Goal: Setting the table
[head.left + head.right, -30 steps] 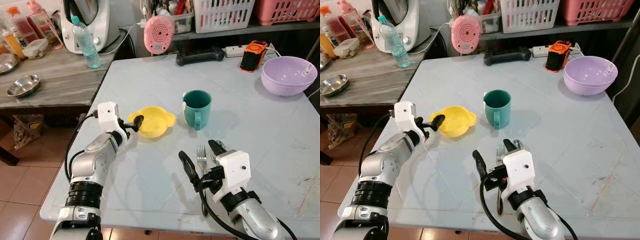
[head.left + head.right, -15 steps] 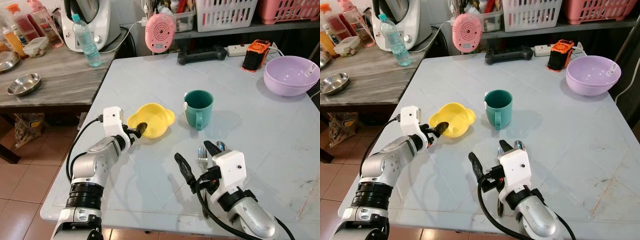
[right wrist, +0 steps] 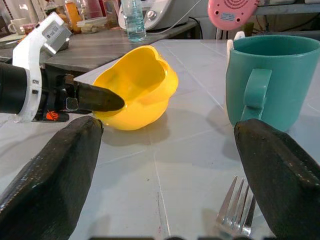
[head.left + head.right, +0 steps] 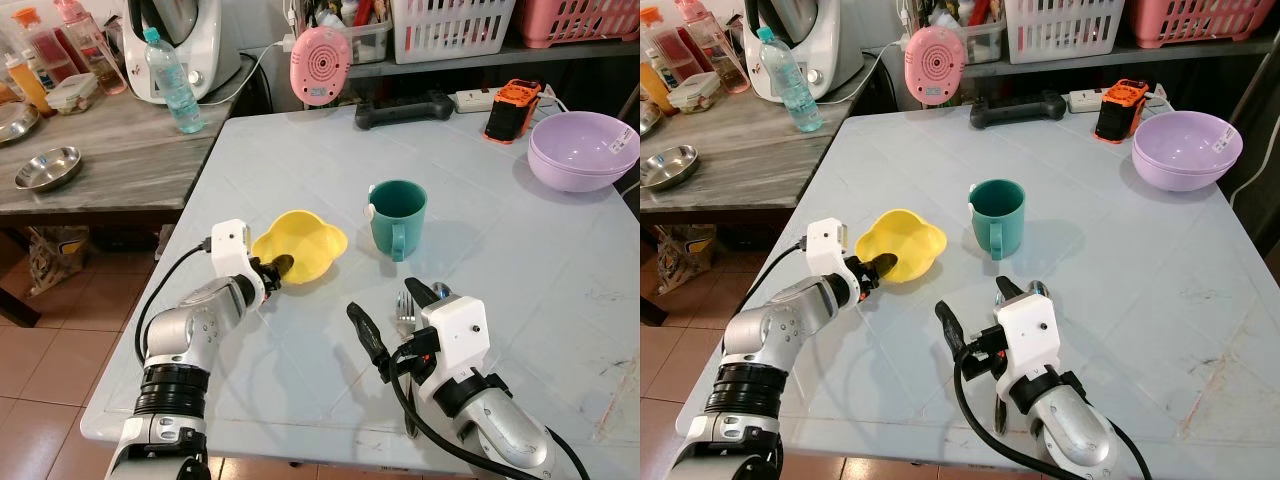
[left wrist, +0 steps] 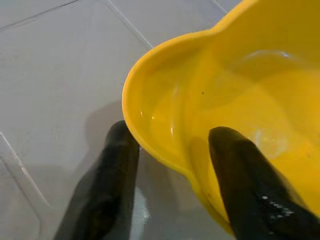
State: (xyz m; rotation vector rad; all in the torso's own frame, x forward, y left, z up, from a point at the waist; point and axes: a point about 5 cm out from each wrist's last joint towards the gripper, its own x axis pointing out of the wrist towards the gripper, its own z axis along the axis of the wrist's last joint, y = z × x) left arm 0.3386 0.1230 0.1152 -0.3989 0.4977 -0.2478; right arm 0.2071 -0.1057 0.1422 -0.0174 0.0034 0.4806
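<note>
A yellow bowl (image 4: 305, 250) stands tilted on the pale blue table (image 4: 520, 260), left of a green mug (image 4: 397, 215). My left gripper (image 4: 275, 270) is open around the bowl's near rim. In the left wrist view one black finger (image 5: 240, 190) lies inside the bowl (image 5: 240, 85) and the other under its rim. My right gripper (image 4: 382, 298) hovers open above the table's front part, just over a fork (image 4: 403, 308) and a spoon (image 4: 440, 291). The right wrist view looks past its spread fingers at the bowl (image 3: 135, 85), the mug (image 3: 260, 85) and the fork (image 3: 235, 215).
Stacked purple bowls (image 4: 583, 150) sit at the back right, near an orange device (image 4: 511, 110). A black handle-shaped object (image 4: 405, 108) and a pink round gadget (image 4: 318, 66) line the far edge. A wooden side table at the left carries a water bottle (image 4: 172, 82) and a steel bowl (image 4: 48, 168).
My left gripper has moved its open fingers around the yellow bowl's rim and the bowl has tipped up from lying flat. The right gripper has stayed open over the fork.
</note>
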